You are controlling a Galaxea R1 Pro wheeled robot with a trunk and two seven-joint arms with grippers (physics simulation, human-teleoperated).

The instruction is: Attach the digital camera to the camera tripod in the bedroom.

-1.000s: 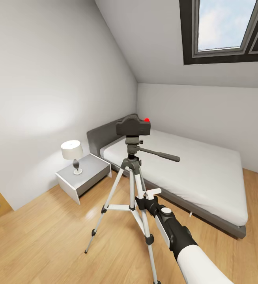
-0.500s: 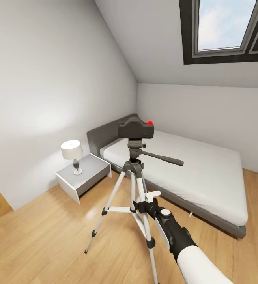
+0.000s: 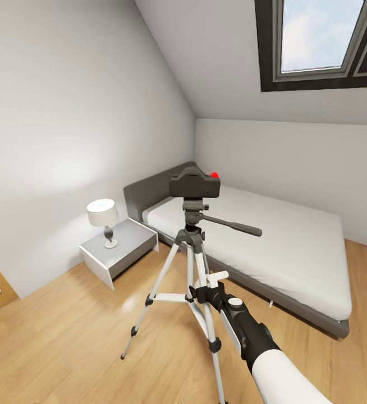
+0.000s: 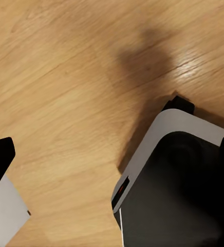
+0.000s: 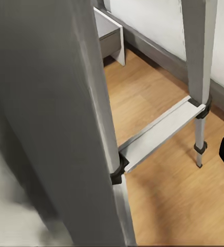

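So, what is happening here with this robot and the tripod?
A two-armed robot works in a bedroom, beside a bed and a nightstand with a lamp. The camera sits on top of the tripod, which stands on the wood floor. The right gripper is low at the tripod's legs; whether it grips one cannot be told. The right wrist view shows a tripod leg very close. The left wrist view looks down at the floor and the robot's own base.
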